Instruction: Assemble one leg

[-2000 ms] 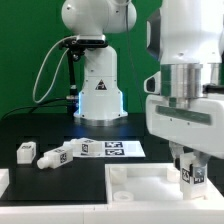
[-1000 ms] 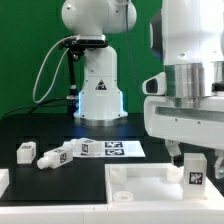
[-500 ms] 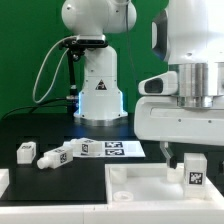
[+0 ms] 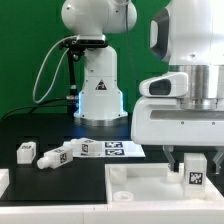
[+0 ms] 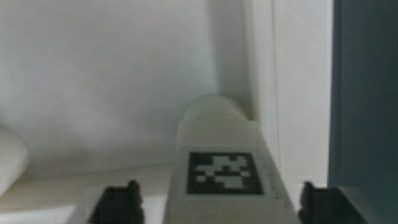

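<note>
The gripper [image 4: 194, 176] was open around the leg [image 4: 194, 174], which stood upright on the white panel [image 4: 140, 186] at the exterior view's right. Three more tagged blocks [image 4: 45, 153] lay far left, near the marker board [image 4: 112, 149].

text: none readable | only square marker tags on leg [image 4: 195, 176], marker board [image 4: 110, 149]

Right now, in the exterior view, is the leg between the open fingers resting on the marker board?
No: the leg stands on the white panel, apart from the marker board.
</note>
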Controlling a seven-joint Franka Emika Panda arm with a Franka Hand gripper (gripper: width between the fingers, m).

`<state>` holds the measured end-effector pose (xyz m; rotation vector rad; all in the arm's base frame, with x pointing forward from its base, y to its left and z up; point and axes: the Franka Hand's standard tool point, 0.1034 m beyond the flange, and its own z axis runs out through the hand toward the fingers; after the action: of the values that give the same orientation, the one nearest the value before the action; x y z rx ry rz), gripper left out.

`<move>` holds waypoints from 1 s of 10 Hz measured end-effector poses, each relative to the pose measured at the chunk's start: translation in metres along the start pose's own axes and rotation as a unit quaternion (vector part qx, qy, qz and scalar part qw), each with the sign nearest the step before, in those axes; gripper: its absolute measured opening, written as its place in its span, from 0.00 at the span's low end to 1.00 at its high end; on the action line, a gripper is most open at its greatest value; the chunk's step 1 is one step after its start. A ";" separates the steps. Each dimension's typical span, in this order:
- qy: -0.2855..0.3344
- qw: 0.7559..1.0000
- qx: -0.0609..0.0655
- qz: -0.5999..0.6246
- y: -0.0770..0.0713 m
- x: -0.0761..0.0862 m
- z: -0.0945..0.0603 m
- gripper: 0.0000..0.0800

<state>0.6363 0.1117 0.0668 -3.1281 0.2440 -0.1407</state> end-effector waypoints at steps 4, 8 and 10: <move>0.002 0.989 0.000 0.145 -0.001 0.000 0.001 0.36; 0.003 0.927 -0.025 0.373 -0.005 0.000 0.002 0.36; 0.004 0.862 -0.014 0.506 -0.005 0.001 0.002 0.36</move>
<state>0.6383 0.1169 0.0647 -2.5599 1.7862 -0.1280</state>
